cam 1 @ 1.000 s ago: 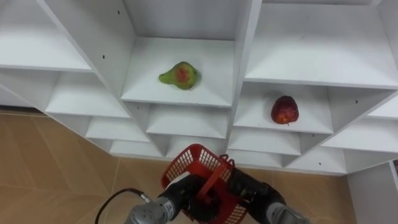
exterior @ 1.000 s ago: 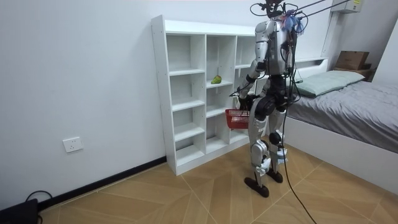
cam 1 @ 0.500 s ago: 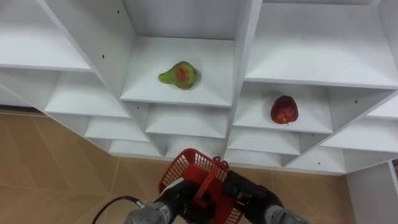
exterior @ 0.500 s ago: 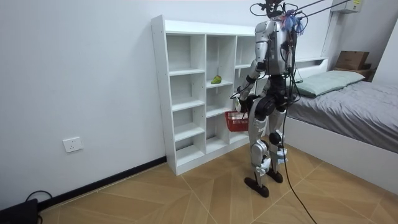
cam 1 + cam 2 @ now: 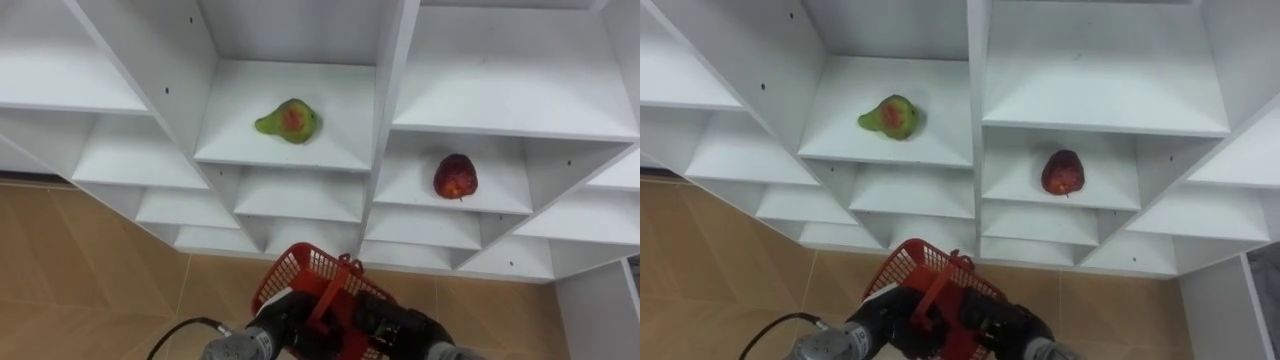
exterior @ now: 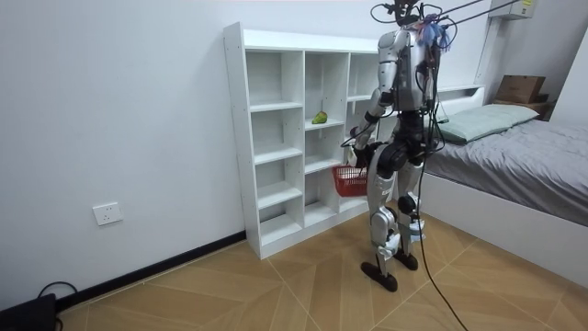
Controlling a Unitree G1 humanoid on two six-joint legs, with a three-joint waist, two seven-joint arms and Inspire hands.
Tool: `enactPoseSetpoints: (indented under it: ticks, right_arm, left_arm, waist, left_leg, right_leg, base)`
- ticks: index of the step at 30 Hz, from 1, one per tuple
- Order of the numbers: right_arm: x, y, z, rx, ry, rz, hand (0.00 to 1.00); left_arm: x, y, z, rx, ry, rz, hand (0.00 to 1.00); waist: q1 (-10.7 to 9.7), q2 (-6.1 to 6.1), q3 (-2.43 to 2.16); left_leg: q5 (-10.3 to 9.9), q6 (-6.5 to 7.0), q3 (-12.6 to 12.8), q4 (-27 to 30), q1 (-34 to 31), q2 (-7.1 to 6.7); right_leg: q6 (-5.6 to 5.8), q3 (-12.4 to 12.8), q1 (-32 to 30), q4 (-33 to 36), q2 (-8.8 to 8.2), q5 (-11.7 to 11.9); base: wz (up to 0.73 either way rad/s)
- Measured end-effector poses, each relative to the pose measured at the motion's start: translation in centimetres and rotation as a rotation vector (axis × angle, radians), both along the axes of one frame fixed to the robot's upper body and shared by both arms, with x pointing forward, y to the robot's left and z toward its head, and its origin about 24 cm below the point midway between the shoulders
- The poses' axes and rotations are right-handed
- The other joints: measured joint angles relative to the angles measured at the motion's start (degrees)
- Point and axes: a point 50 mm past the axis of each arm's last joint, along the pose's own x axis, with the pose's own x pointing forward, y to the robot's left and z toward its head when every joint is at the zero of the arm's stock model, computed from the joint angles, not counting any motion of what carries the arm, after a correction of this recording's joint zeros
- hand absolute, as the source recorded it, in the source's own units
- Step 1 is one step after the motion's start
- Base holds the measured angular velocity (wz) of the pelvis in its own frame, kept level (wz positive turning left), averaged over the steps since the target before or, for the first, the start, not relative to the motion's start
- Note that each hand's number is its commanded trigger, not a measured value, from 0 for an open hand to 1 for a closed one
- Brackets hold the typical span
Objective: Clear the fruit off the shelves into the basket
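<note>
before the closet [image 5: 500, 85], upright on both feet on the wood floor [image 5: 90, 260], facing the shelves squarely. behind, at the room view's right, a bed [image 6: 514, 147] with a grey cover; far to the room view's left, low on the wall, a socket [image 6: 107, 213].

low in the eye views, in front of the closet's lower shelves, a red mesh basket [image 5: 308, 268], carried before the hips, clear of the floor, somewhat tilted. at its middle, a red handle [image 5: 328, 298], standing up between the two hands. at the basket's left side, the left hand [image 5: 272, 325], dark, curled in by the handle's foot and clamped on the basket. at the basket's right side, the right hand [image 5: 405, 322], close against the mesh; cannot tell whether closed on it or merely laid there.

up on the shelves, both fruits, well apart from the basket and from either hand. in the middle column, a pear [image 5: 288, 121]: green with a red patch, lying on its side about mid-shelf, narrow end to the left, clear of both side walls. in the next column to the right, one shelf lower, an apple [image 5: 455, 176]: dark red, sitting near the middle of its board, likewise clear of the walls. between the two, one upright divider. in the room view, pear at about the height of the robot's elbow.
</note>
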Motion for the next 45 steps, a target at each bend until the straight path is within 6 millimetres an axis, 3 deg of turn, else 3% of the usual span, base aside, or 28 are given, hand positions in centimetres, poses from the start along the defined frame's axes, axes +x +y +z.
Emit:
enactPoseSetpoints:
  ticks: [16, 45]
  right_arm:
    - [-0.77, -0.47, -0.3, -0.033, 0.014, 0.105, 0.0]
    - [-0.83, -0.46, -0.29, -0.04, 0.007, 0.164, 0.0]
  left_arm:
    - [-0.36, -0.56, -0.5, 0.007, 0.034, -0.019, 1.0]
    - [-0.56, -0.35, -0.75, 0.03, 0.041, -0.001, 1.0]
  waist:
    - [0.0, 0.62, -0.25]
    - [-0.1, 0.79, -0.22]
  left_leg:
    - [0.0, 0.04, -0.1, 1.0, -0.5, 0.08]
    - [0.0, 0.05, 0.0, 1.0, -0.1, 0.08]
  right_leg:
    - [-0.08, 0.3, -0.1, 0.2, 0.11, 0.5]
    - [-0.08, 0.0, 0.3, 0.1, 0.06, 0.5]
  base:
    - [0.0]
    - [0.0]
